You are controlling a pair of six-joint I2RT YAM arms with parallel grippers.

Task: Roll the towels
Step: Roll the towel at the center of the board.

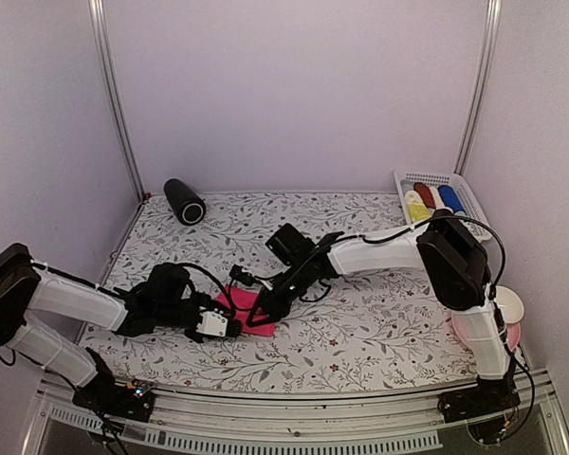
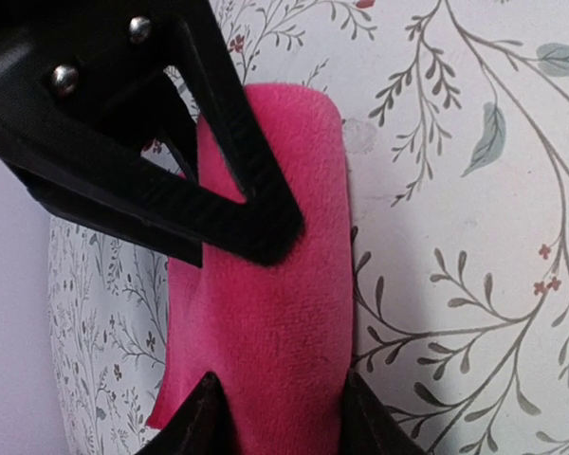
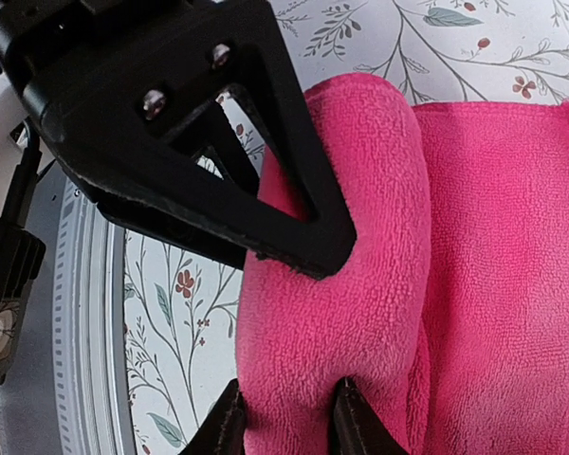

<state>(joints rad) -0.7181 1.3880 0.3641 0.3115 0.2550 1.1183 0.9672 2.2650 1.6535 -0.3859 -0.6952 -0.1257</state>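
**Pink towel part-rolled, two claws crowded on one fold**

Top view: the hot pink towel (image 1: pixel 242 301) lies on the leaf-printed surface (image 1: pixel 379 322). The left claw (image 1: pixel 218 325) touches its left edge and the right claw (image 1: pixel 266 308) its middle. From here I cannot tell how wide either claw stands. The two heads are nearly touching across the towel, so a careless turn by one could knock the other. Far to the towel's upper right, a white basket (image 1: pixel 434 178) holds yellow, red and blue rolled towels (image 1: pixel 425 197). A black cylinder (image 1: pixel 184 201) lies well to its upper left.

Left wrist view: the left claw (image 2: pixel 284 427) is narrow, its two tips straddling the towel's plush, rounded fold, with cloth filling the gap. A black triangular finger (image 2: pixel 237 180), a hard screwed frame and part of this same claw, presses across the towel higher up. If the two claws pull unevenly, the roll could skew into a cone.

Right wrist view: the right claw (image 3: pixel 286 422) is also narrow and pinches the fat rolled bulge. A flat layer beside the bulge is not yet rolled. The cloth is soft, looped terry that is thick and springy, so I judge the roll would loosen if either claw let go early. The pile could also slide between the smooth fingertips.
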